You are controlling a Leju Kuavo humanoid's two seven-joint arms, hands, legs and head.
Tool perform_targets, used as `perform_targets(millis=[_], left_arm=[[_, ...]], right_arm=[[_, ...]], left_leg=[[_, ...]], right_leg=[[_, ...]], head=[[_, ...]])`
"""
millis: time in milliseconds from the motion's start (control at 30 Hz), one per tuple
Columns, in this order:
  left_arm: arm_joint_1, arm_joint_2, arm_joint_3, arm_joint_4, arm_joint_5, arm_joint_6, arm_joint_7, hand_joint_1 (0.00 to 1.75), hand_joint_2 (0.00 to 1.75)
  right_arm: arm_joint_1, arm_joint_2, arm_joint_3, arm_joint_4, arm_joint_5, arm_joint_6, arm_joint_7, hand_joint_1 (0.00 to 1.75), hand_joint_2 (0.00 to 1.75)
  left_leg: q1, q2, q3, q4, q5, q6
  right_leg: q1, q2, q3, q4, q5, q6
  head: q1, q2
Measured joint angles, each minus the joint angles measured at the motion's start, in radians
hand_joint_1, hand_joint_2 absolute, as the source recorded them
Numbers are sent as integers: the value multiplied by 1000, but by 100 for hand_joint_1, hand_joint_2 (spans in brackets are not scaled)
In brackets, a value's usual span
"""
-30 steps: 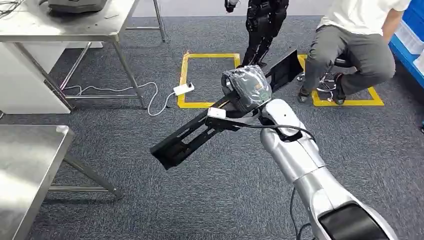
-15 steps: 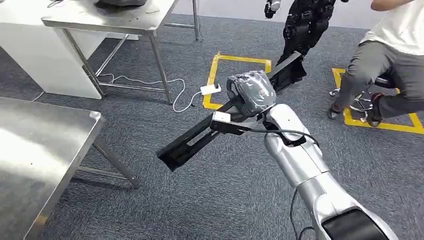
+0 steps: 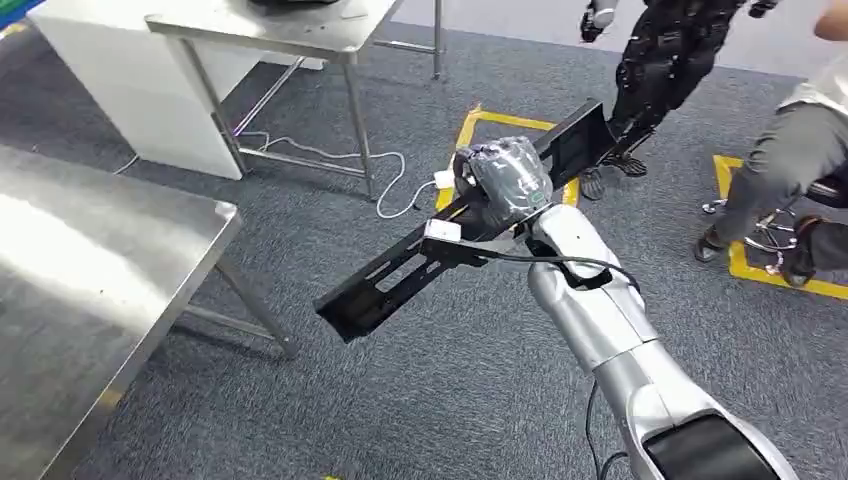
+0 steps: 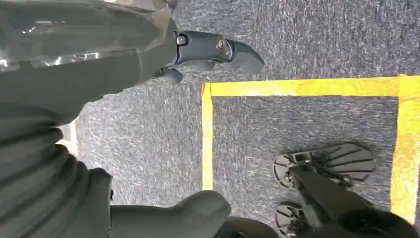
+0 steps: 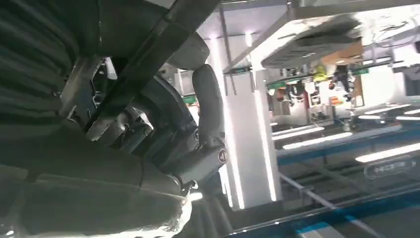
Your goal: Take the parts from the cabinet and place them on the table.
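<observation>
Above the carpet, my right robot hand (image 3: pixel 508 178) is clamped on the black part (image 3: pixel 400 270), carried mid-air near the tabletop (image 3: pixel 110 270). Carry step; next, swing left and lower it on. Left robot hand (image 4: pixel 148 54) empty, fingers apart.

Desk (image 3: pixel 90 290) at left, second desk (image 3: pixel 290 30) behind it; right robot hand (image 3: pixel 505 180) holds the part (image 3: pixel 400 275) above the floor (image 3: pixel 400 400)

No legible text or labels anywhere.
</observation>
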Motion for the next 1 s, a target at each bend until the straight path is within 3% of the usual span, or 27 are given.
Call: perform_targets(millis=[67,100,133,167,200,233,267,300,333,400,433,467,567,600,633,667,700,767,800,833,900,933,967,1000], left_arm=[[1,1,-1,0,0,0,0,0,175],[1,1,-1,0,0,0,0,0,175],[3,-1,-2,0,0,0,1,0,175],[1,0,-2,0,-1,0,2,0,175],[-2,1,-2,0,-2,0,2,0,175],[-4,1,-2,0,-2,0,2,0,175],[-4,1,-2,0,-3,0,2,0,175],[-4,0,-2,0,-3,-2,2,0,175],[-4,0,-2,0,-3,-4,2,0,175],[-2,-1,-2,0,-4,-3,3,0,175],[-3,-1,-2,0,-4,-2,3,0,175],[-5,0,-2,0,-4,-1,3,0,175],[1,-1,-2,0,-4,-1,4,0,175],[3,-1,-2,0,-4,0,5,0,175],[5,-2,-3,0,-4,1,6,0,175],[5,-3,-3,0,-3,2,7,0,175],[2,-2,-3,0,-3,4,8,0,175],[2,-3,-3,0,-1,5,8,0,175],[3,-4,-3,0,0,5,9,0,175],[4,-5,-3,0,0,5,9,0,175],[5,-3,-3,0,1,5,10,0,175],[4,-2,-3,0,1,5,9,0,175],[1,-1,-3,0,1,5,9,0,175],[1,-2,-3,0,2,5,9,0,175]], right_arm=[[0,2,0,0,1,0,0,171,175],[0,4,0,-3,1,0,0,171,175],[0,3,-2,-4,1,0,0,171,175],[-3,1,-3,-4,1,0,0,171,175],[-3,-1,-4,-4,1,0,0,171,175],[1,-5,-4,-3,2,0,0,171,175],[5,-6,-5,-3,2,0,0,171,175],[9,-9,-5,-2,2,0,0,171,175],[10,-11,-5,-2,2,0,0,171,175],[4,-11,-6,-2,3,0,0,171,175],[2,-11,-7,-2,3,0,0,171,175],[1,-13,-8,-1,4,0,0,171,175],[1,-6,-7,1,8,0,0,171,175],[-3,-2,-7,1,8,0,0,171,175],[-8,1,-7,1,9,1,0,171,175],[-12,7,-6,1,9,1,0,171,175],[-13,8,-6,2,9,1,0,171,175],[-12,7,-6,6,10,3,-1,171,175],[-12,8,-5,10,10,5,-1,171,175],[-12,10,-5,11,11,5,-2,171,175],[-14,14,-5,12,11,5,-2,171,175],[-16,16,-5,12,11,5,-2,171,175],[-19,17,-5,12,11,5,-2,171,175],[-21,16,-5,12,11,5,-2,171,175]], left_leg=[[-4,-22,-4,-3,2,7],[6,-32,10,-20,12,18],[7,-40,16,-28,15,21],[11,-47,16,-29,18,27],[12,-60,16,-29,18,28],[12,-73,16,-29,18,28],[12,-88,16,-29,18,28],[12,-104,17,-28,18,27],[12,-115,17,-28,18,27],[16,-142,18,-22,16,22],[17,-153,15,-17,12,15],[9,-162,8,-2,6,6],[20,-184,3,-14,14,-11],[21,-190,-1,-12,12,-16],[18,-151,-8,7,-3,-18],[16,-106,-30,58,-36,-23],[19,-82,-65,130,-73,-28],[20,-64,-140,274,-128,-32],[20,-63,-153,295,-124,-32],[20,-63,-141,267,-100,-29],[17,-47,-55,108,-20,-17],[10,-10,-5,23,10,-6],[1,13,6,0,-2,-3],[-2,3,3,-6,2,3]], right_leg=[[-2,-21,4,-5,0,6],[7,-25,2,-2,-8,12],[-4,23,-8,23,-21,14],[-6,63,-33,85,-50,8],[-9,82,-74,171,-84,4],[-12,88,-117,253,-111,4],[-13,89,-149,312,-124,9],[-15,90,-161,323,-118,17],[-16,91,-152,295,-100,25],[-27,107,-73,108,-12,50],[-36,149,-37,27,18,57],[-35,153,-24,9,21,46],[-24,124,-26,11,23,22],[-34,116,-24,5,28,13],[-33,108,-22,2,30,8],[-34,101,-22,2,30,-1],[-30,94,-21,2,29,-3],[-23,71,-21,2,27,-6],[-21,59,-21,2,25,-8],[-18,49,-20,2,24,-9],[-14,31,-16,2,21,-11],[-11,23,-14,2,20,-12],[-3,13,-14,1,18,-8],[-4,7,-15,1,16,-5]], head=[[0,0],[0,0],[1,0],[-2,0],[6,0],[5,0],[5,0],[5,0],[6,0],[5,0],[6,0],[6,0],[4,0],[4,0],[3,0],[-10,0],[-10,0],[-10,0],[-10,0],[-10,0],[-10,0],[-11,0],[-8,0],[-9,0]])
